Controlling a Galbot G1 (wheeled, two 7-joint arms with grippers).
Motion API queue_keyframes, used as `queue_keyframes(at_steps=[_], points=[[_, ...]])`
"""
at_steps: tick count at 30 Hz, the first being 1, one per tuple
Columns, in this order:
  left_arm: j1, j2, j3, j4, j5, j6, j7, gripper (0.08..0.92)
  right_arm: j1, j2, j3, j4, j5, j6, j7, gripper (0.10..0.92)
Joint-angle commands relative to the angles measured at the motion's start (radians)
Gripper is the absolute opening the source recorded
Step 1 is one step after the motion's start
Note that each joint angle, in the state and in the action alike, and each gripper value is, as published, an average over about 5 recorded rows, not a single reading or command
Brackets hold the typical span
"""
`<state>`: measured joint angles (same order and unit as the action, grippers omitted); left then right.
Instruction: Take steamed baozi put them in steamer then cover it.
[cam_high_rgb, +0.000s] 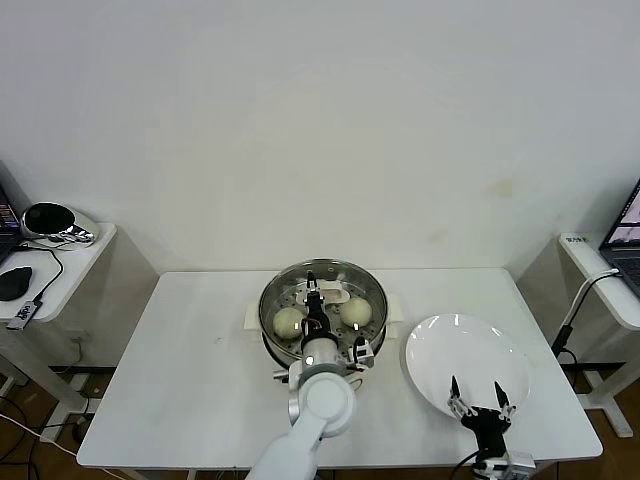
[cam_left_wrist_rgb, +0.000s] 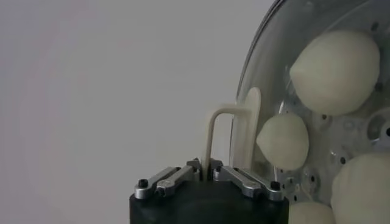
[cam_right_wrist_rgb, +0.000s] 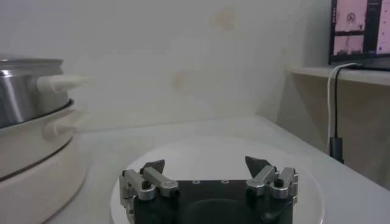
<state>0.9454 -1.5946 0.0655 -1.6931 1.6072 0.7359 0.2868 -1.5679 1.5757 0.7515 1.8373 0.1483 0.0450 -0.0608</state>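
While the baozi (cam_high_rgb: 289, 321) are lying inside the steamer (cam_high_rgb: 372, 287) on the tabletop (cam_high_rgb: 190, 380), the left tool (cam_left_wrist_rgb: 207, 168) is pinching the lid handle (cam_left_wrist_rgb: 220, 131) for covering, a step calling for release next, and the right tool (cam_high_rgb: 479, 394) is waiting spread over the plate (cam_high_rgb: 468, 350).

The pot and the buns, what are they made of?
The pot looks like polished metal: its rim is shiny and mirror-like. Its lid, held by the shut left pincer, seems to be clear glass, since the buns show through it. The buns look like soft, matte, cream-white dough.
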Motion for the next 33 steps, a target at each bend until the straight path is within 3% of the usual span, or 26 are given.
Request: queue_keyframes(at_steps=[1,7,23,29,33], points=[[0.000,0.002,0.003,0.002,-0.006,0.039,-0.005,0.150,0.001,0.000,-0.001,0.002,0.000,0.000,-0.001,0.823],[0.006,0.017,0.016,-0.054,-0.038,0.013,0.002,0.195,-0.001,0.000,-0.001,0.002,-0.001,0.001,-0.002,0.823],[0.105,0.085,0.037,-0.265,-0.142,-0.027,0.003,0.657,-0.001,0.001,-0.003,0.002,-0.003,-0.001,0.000,0.823],[0.153,0.116,-0.018,-0.325,-0.252,-0.097,-0.057,0.802,-0.004,-0.001,-0.011,0.007,-0.003,-0.002,-0.005,0.823],[0.189,0.144,-0.098,-0.402,-0.442,-0.180,-0.129,0.821,-0.014,-0.011,-0.024,0.023,0.004,-0.002,-0.012,0.823]])
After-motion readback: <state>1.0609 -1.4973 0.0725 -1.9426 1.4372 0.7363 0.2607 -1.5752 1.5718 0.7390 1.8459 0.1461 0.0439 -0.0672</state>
